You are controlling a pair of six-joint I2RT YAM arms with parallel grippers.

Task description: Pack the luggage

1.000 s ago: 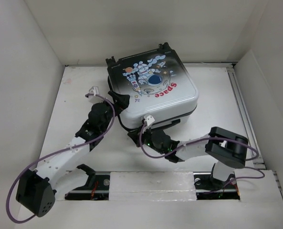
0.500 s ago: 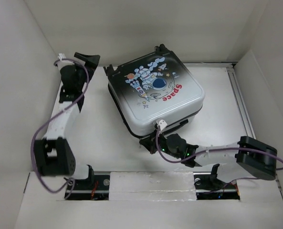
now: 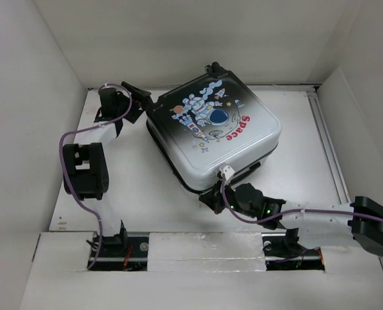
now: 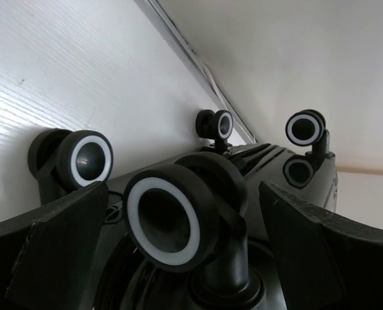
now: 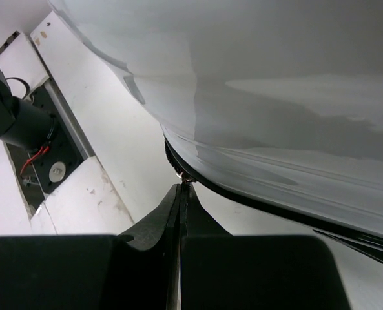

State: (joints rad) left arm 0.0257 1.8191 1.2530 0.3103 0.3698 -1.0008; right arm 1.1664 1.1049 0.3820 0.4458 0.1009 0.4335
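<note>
The luggage [image 3: 223,129] lies flat and closed on the table, astronaut print and red "Space" facing up, turned diagonally. My left gripper [image 3: 138,97] is at its back-left corner, open. In the left wrist view a black wheel with a white ring [image 4: 168,216] stands between the spread fingers [image 4: 62,232] of the left gripper [image 4: 178,216], touching neither, and other wheels [image 4: 88,158] show behind. My right gripper [image 3: 210,197] is at the near corner, shut. Its tips [image 5: 181,187] pinch a small metal zipper pull [image 5: 186,177] under the white shell [image 5: 275,77].
White walls close in on the left [image 3: 30,129], back and right [image 3: 365,129]. A metal rail [image 3: 327,148] runs along the table's right side. A white foam strip [image 3: 204,248] lies between the two arm bases at the near edge.
The left arm swung from the near left up to the back-left corner, onto the wheels. The luggage turned counter-clockwise. The right gripper moved right and nearer, staying shut at the zipper line.
</note>
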